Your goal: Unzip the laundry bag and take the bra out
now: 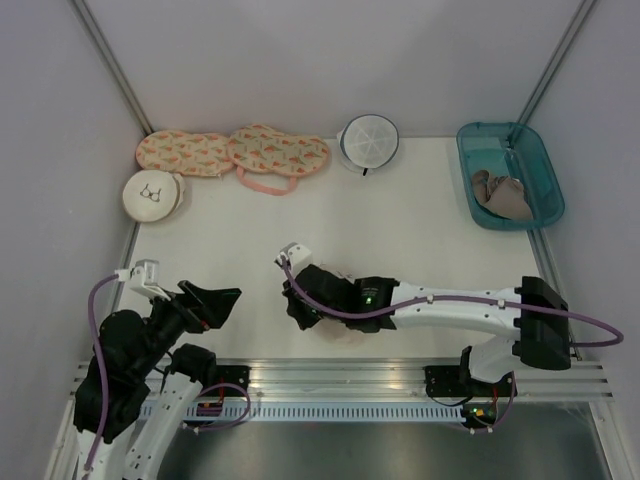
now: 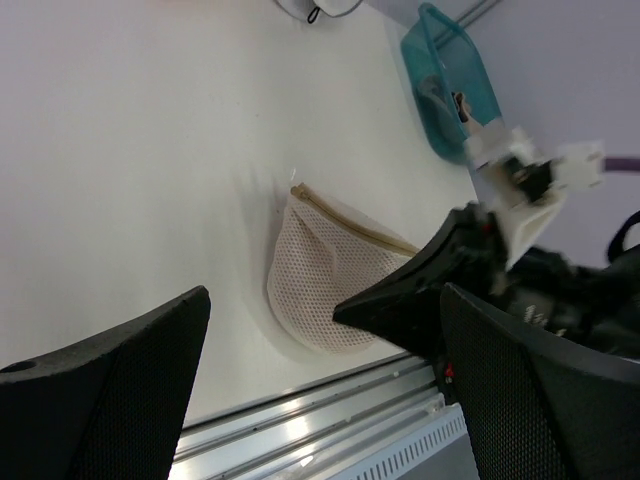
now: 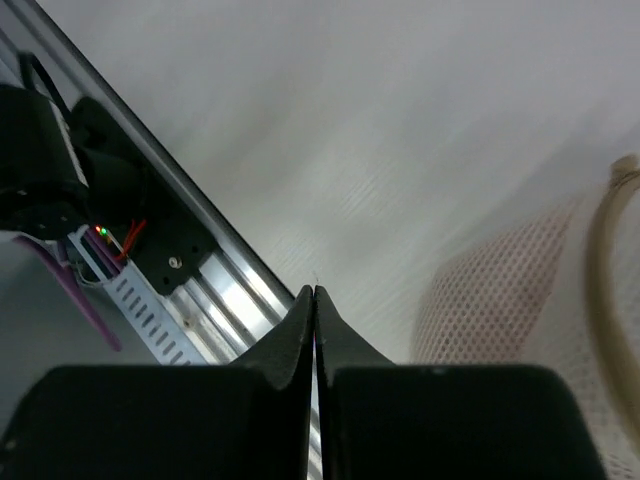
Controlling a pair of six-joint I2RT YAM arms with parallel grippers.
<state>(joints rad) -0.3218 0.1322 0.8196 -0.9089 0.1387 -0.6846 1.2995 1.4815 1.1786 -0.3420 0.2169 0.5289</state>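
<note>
Pinched right gripper (image 3: 315, 292) fingers tight together beside cream mesh zip bag (image 2: 325, 285) — spread left gripper (image 1: 222, 300) wide.

I record the table (image 1: 420, 250) as smooth, matt white. The bag (image 2: 320, 275) at the near edge is cream open-mesh cloth with a tan zip. The bin (image 1: 495, 128) is glossy, see-through teal plastic. The rail (image 1: 350, 375) is bright brushed metal. The left fingers (image 2: 100, 400) are matt black with a fine grain.

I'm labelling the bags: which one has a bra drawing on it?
The round cream bag at far left; the peach pouches and white mesh bag lack one.
</note>
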